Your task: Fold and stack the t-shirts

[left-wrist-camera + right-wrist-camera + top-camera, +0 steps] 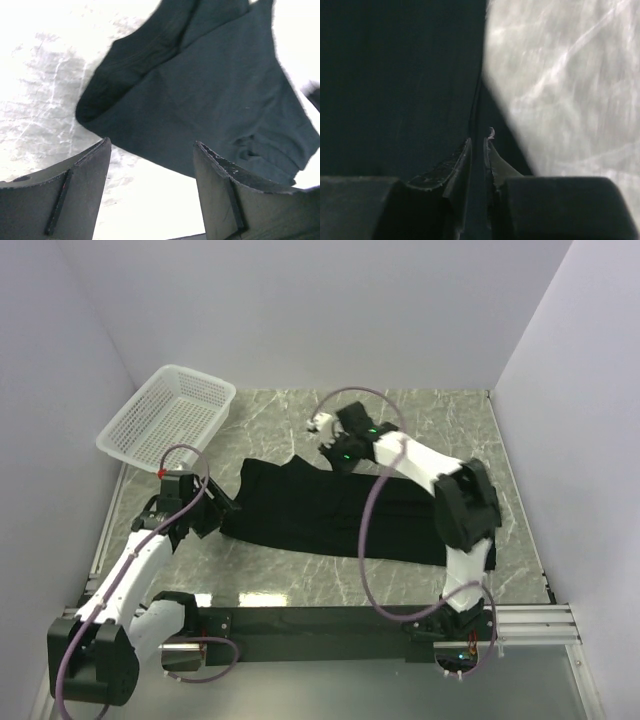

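**Black t-shirt lying spread on the marble tabletop, one arm at each end**

Top external view: the plain black soft cloth t-shirt is lying spread across the middle of the grey marble-patterned tabletop, running from left of centre to the right arm's side. A white plastic mesh basket is sitting at the far left corner, apart from the shirt. The left end effector is hanging just beside the shirt's left edge. The right arm is reaching over the shirt, and the right end effector is hovering over the shirt's far edge, near the middle.

Left wrist view: the left end effector is standing wide open, its two dark fingers holding nothing between them. Bright tabletop is showing in the gap. The black shirt is lying just beyond the fingertips, not touching them, with a rumpled, doubled-over part at its upper left.

Right wrist view: the right end effector is showing only a narrow dark slit between its fingers. It is hovering right at the straight edge of the black cloth, which is filling the left half of the view while pale tabletop is filling the right. The cloth's edge is running straight toward the slit. I cannot tell whether any cloth is being pinched there.
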`<action>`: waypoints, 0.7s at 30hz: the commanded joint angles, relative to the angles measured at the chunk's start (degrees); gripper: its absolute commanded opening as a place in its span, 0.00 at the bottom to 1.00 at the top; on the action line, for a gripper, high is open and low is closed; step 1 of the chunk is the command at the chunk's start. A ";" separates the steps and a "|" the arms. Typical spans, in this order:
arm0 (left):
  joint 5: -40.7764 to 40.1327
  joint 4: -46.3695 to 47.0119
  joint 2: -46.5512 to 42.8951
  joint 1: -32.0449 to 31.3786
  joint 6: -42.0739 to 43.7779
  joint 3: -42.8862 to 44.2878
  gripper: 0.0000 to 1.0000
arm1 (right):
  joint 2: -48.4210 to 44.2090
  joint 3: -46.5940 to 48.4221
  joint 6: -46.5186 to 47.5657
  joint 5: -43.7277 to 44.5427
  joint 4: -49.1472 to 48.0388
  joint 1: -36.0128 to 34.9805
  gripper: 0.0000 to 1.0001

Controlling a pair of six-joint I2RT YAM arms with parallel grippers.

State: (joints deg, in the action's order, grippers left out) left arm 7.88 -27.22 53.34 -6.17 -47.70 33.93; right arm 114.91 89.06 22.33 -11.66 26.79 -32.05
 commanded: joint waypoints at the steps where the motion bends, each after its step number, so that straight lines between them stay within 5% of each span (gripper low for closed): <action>1: -0.59 2.08 3.85 0.29 1.12 1.48 0.71 | -16.09 -11.47 9.39 -11.79 5.64 1.90 0.24; 10: -1.63 2.17 16.35 -0.24 7.36 5.53 0.63 | -46.24 -35.17 12.92 -14.18 12.49 10.42 0.26; 21: -3.83 -0.19 21.01 -1.73 15.62 11.41 0.62 | -61.38 -46.15 21.53 -13.14 24.98 28.70 0.29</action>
State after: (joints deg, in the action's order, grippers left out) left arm 5.32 -26.70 74.13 -7.25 -36.42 42.24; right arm 57.06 44.93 40.29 -25.93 47.03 -5.96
